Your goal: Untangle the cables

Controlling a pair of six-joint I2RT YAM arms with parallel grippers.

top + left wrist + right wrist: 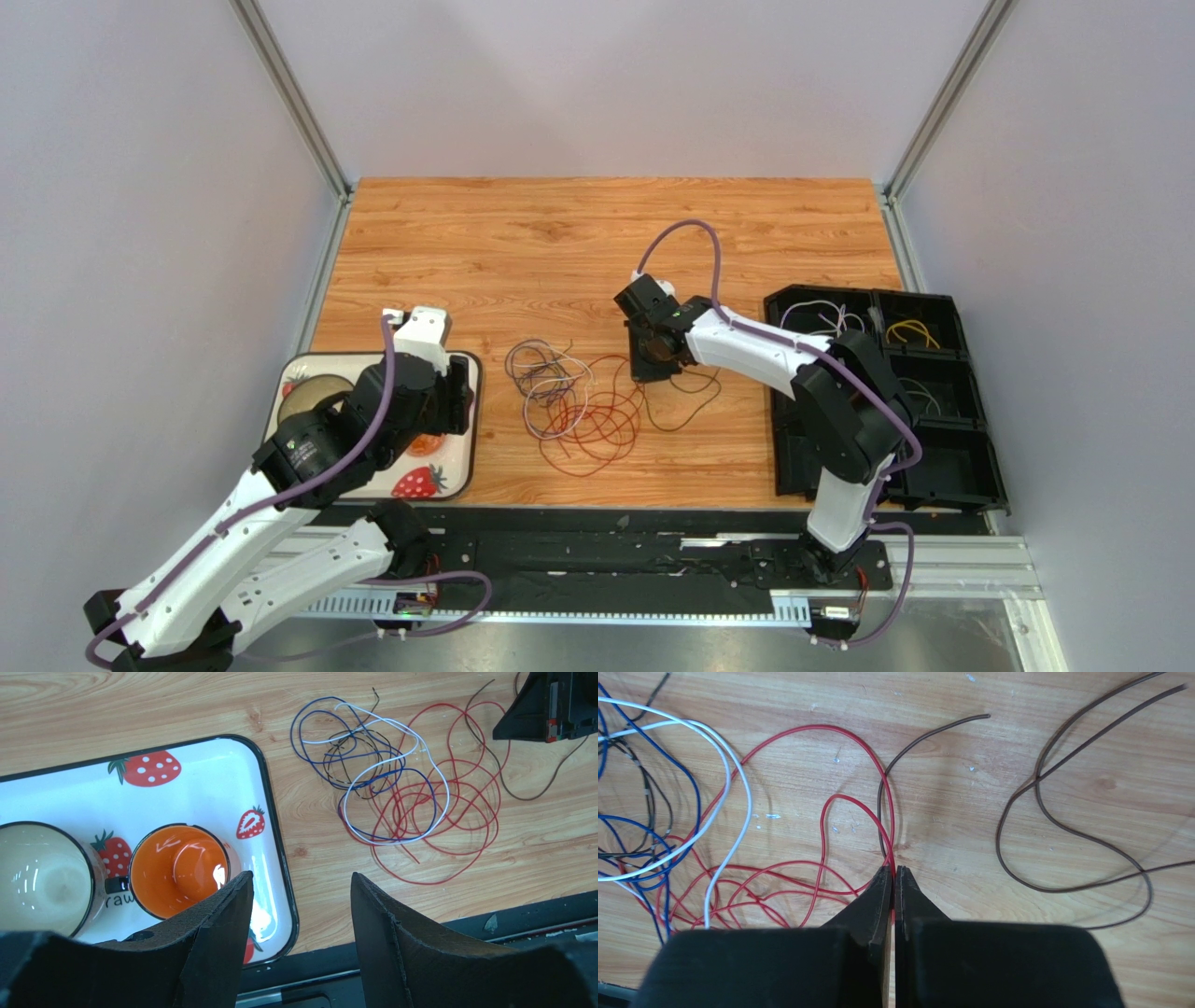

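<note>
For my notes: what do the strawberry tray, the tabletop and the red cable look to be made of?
The tray looks like enamelled metal or melamine: glossy white, dark rim, printed strawberries. The tabletop is wood or wood-look laminate, matt, with clear grain lines. The red cable is thin wire in smooth, plastic-looking insulation, lying in loose curls.

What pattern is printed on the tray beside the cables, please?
Red strawberries on white, dark rim; the tray shows best in the left wrist view.
</note>
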